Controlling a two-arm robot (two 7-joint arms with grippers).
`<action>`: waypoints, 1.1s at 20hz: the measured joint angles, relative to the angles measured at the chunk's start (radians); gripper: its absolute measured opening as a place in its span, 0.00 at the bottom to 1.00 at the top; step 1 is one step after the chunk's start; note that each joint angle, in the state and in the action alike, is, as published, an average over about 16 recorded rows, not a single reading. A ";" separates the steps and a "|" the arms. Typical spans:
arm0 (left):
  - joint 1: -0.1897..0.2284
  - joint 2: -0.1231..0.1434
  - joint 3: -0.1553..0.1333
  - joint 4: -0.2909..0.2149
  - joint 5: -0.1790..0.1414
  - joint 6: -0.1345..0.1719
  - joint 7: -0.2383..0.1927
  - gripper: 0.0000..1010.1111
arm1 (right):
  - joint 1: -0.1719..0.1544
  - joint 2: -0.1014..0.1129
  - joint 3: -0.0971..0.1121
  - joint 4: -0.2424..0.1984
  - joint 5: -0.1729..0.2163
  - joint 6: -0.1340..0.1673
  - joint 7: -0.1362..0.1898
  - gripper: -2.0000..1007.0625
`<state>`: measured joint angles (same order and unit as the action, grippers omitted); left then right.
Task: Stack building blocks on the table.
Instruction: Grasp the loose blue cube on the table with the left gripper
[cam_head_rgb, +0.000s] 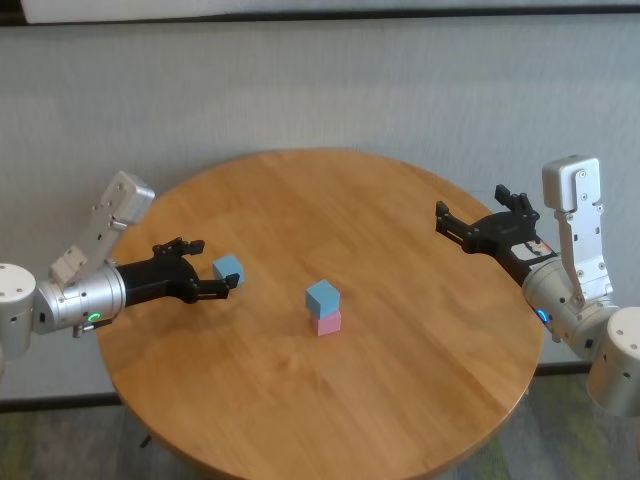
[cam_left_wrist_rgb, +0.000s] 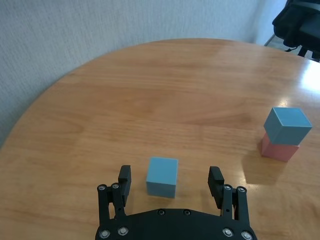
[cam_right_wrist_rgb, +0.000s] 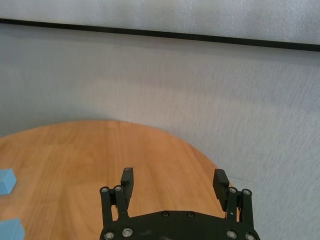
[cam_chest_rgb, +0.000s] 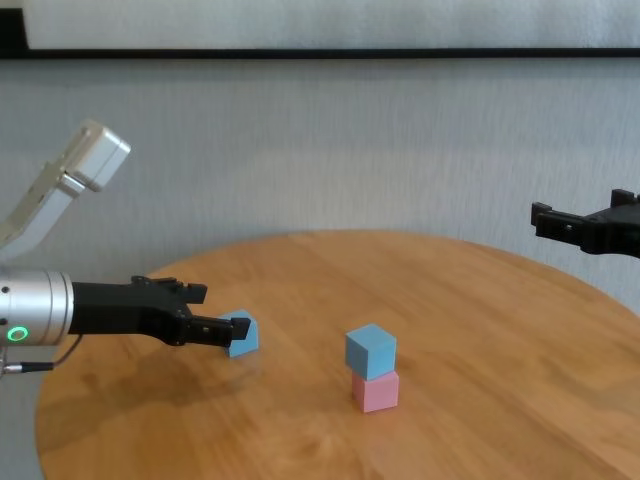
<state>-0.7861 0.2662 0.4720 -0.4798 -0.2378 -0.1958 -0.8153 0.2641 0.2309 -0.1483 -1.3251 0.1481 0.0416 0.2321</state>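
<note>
On the round wooden table (cam_head_rgb: 400, 400) a light blue block (cam_head_rgb: 322, 296) sits stacked on a pink block (cam_head_rgb: 327, 322) near the middle. A second light blue block (cam_head_rgb: 228, 268) (cam_left_wrist_rgb: 162, 176) rests on the table at the left. My left gripper (cam_head_rgb: 207, 268) (cam_left_wrist_rgb: 170, 181) is open, its fingers short of this block without touching it. My right gripper (cam_head_rgb: 478, 212) (cam_right_wrist_rgb: 174, 182) hangs open and empty above the table's right edge, away from the blocks.
A grey wall (cam_head_rgb: 320, 90) runs behind the table. The tabletop curves off on all sides, its rim (cam_head_rgb: 130, 400) close to my left forearm.
</note>
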 joint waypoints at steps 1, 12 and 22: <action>0.004 0.000 -0.003 -0.008 0.001 0.005 0.003 0.99 | 0.000 0.000 0.000 0.000 0.000 0.000 0.000 1.00; 0.030 -0.009 -0.024 -0.061 0.005 0.044 0.035 0.99 | 0.000 0.000 0.000 0.000 0.000 0.000 0.000 1.00; 0.058 -0.004 -0.030 -0.102 -0.001 0.062 0.048 0.99 | 0.000 0.000 0.000 0.000 0.000 0.000 0.000 1.00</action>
<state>-0.7279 0.2622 0.4421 -0.5820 -0.2387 -0.1338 -0.7675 0.2641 0.2309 -0.1483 -1.3251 0.1481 0.0416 0.2321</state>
